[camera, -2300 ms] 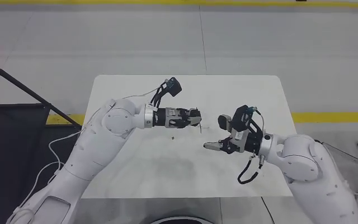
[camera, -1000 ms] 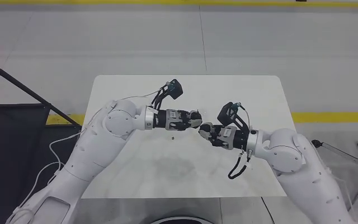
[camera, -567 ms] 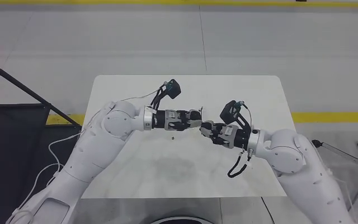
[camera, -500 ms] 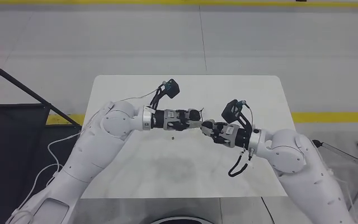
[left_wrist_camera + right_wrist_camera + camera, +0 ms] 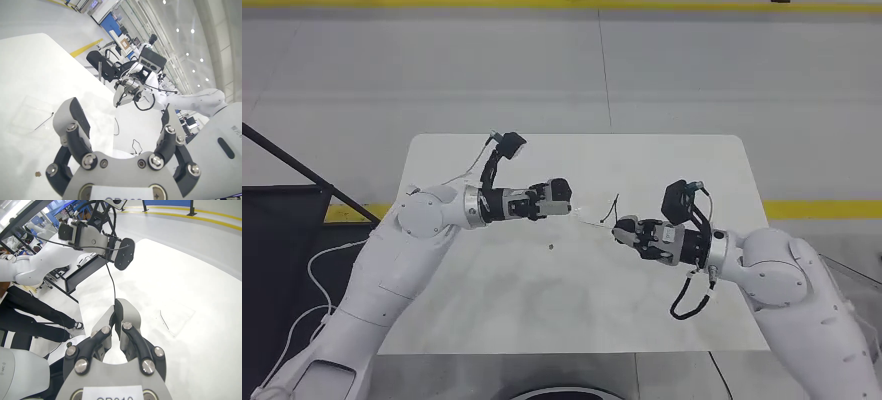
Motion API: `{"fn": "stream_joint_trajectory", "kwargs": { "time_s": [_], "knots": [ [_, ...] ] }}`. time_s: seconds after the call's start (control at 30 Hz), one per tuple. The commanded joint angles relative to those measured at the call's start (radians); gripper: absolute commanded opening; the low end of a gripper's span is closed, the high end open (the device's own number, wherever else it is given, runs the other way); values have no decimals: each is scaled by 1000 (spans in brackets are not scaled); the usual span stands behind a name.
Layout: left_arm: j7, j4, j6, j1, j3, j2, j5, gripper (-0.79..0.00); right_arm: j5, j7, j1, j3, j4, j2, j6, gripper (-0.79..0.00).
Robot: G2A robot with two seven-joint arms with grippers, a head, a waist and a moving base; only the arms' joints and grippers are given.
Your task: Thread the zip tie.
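Note:
The black zip tie (image 5: 113, 283) rises from between the fingertips of my right gripper (image 5: 115, 311), which is shut on it above the table's middle. Its small head (image 5: 107, 250) is at the top, with a thin strap arching away from there. From the top camera, the zip tie (image 5: 610, 210) sticks up from the right gripper (image 5: 621, 232). My left gripper (image 5: 564, 197) hangs a short way to the left, apart from the tie. It is open (image 5: 122, 121) with nothing between its fingers.
The white table (image 5: 492, 300) carries a clear plastic sheet (image 5: 177, 319) with a thin dark line on it, just below the two grippers. A small brown speck (image 5: 550, 244) lies near the middle. Bare surface lies toward the front.
The left gripper has let go of the zip tie, opened and drawn back to the left. The right gripper has closed on the tie and has shifted slightly right.

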Motion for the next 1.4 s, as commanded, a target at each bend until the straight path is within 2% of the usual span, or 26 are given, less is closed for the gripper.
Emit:
{"fn": "stream_joint_trajectory", "kwargs": {
  "time_s": [0.0,0.13,0.43,0.57,0.87,0.97,1.07,1.1,1.37],
  "knots": [
    [-40,14,37,-4,5,-2,-83,0,29,21,9,-7,12,1,-39,-785],
    [-109,57,133,-31,22,-6,-168,0,75,71,33,-22,36,3,-84,-785],
    [-109,57,133,-31,22,-6,-168,0,76,79,37,-24,36,4,-85,-785],
    [-75,26,164,-15,28,-9,-171,0,69,57,26,-32,29,3,-76,-785],
    [-98,67,224,-49,82,-34,-253,-18,181,89,74,-96,100,-3,-159,-785],
    [-121,93,225,-68,101,-43,-265,-166,219,115,94,-117,120,-4,-177,-785],
    [-133,108,221,-83,119,-52,-271,-360,245,133,112,-132,138,-5,-186,-785],
    [-137,112,222,-88,124,-55,-273,-397,252,138,117,-137,143,-5,-187,-785],
    [-162,141,217,-115,150,-73,-286,-434,277,173,157,-174,168,-8,-182,-785]
  ]
}}
